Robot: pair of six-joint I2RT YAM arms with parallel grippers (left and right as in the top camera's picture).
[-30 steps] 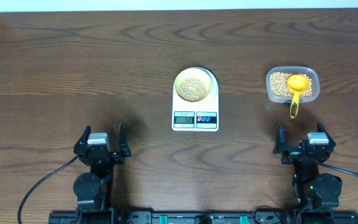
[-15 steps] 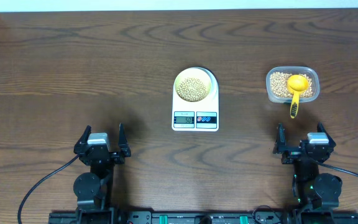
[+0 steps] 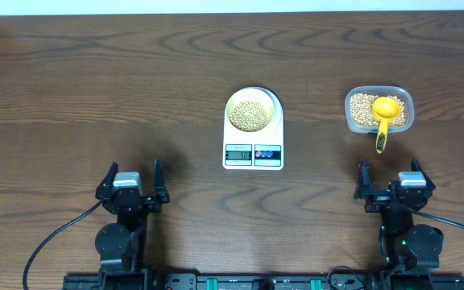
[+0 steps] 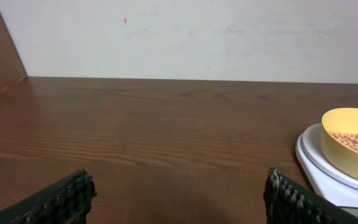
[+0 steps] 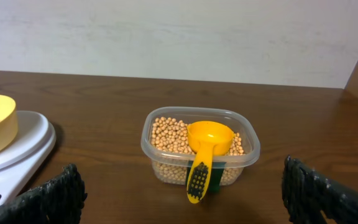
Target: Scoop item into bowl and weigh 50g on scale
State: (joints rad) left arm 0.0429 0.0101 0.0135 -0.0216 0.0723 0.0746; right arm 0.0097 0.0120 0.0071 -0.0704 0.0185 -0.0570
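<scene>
Nearest the robot, the left fingers (image 4: 64, 198) and right fingers (image 5: 48, 193) are both spread wide and hold nothing, well short of everything on the bench (image 3: 95, 97). Further out stands the scale (image 3: 253, 155), its digits too small to read for sure. The bowl (image 3: 273, 102) sits on the far end of the scale with a heap of beans (image 3: 250, 114) in it. To the right, the scoop (image 5: 204, 149) lies in the tub (image 5: 248, 151), its handle hanging over the near rim. The main risk I see is overshooting: if the weight is already right, another scoop would spoil it. A careless reach could also nudge the bowl, or tip the scoop and push the light tub.
</scene>
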